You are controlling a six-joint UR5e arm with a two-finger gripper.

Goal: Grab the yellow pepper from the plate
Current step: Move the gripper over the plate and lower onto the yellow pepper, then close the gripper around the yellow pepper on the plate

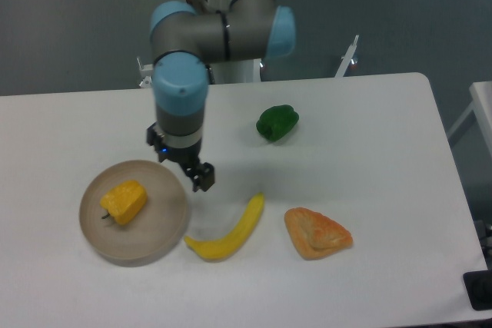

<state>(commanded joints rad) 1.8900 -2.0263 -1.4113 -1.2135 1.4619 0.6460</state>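
Over the plate's right rim, the end effector [201,177] hung with nothing in it; fingers were fully open. Yellow pepper [124,201] lay left of center on the plate [154,237], stem toward the lower left, apart from the end effector. My read: keep the fingers spread during descent, center over the pepper, span its narrower width, and avoid clipping the rim or the banana [227,230].

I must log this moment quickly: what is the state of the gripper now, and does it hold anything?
Gripper: holds nothing; the jaws are fully open. The yellow pepper lies on the plate.
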